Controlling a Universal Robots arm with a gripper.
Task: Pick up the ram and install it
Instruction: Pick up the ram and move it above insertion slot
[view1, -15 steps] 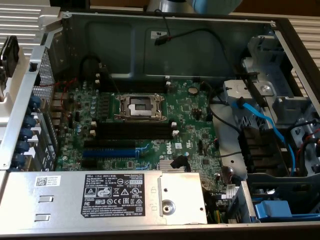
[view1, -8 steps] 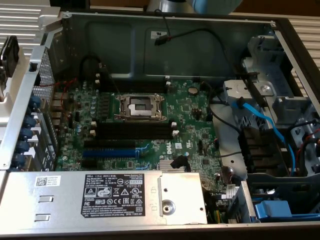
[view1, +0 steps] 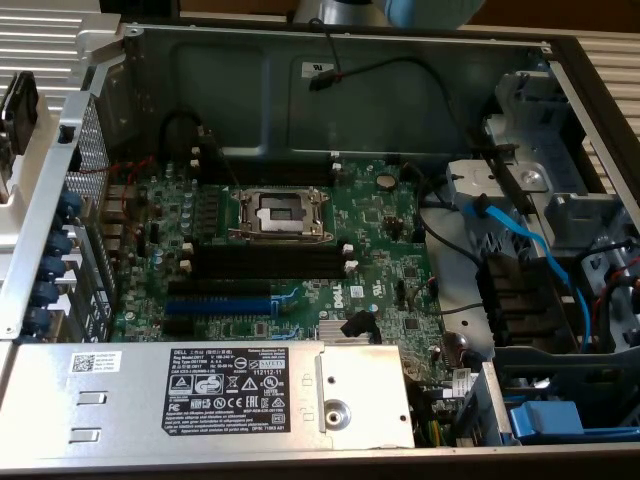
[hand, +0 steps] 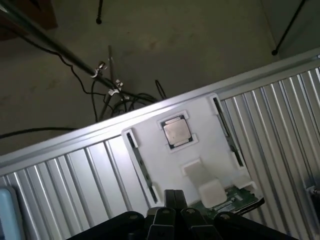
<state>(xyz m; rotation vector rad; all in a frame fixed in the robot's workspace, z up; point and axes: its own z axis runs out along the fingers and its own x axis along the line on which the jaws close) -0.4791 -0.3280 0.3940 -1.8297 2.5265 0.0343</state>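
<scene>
Jaws shut and empty over the white tray (hand: 205, 145); the ram (hand: 142, 167), likely the nearest dark strip, runs lengthwise away from them.

Matte black angular hand (hand: 174, 197); pale blue arm casing (view1: 425, 10).

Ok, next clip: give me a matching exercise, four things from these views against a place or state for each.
Things:
1. gripper
2. chip
3. black slots
4. blue cable

Places or states:
a. empty, on the green board
b. shut
c. on the white tray
d. in the case, at the exterior view's right of the board

Pairs: 1-b, 2-c, 3-a, 4-d
</scene>
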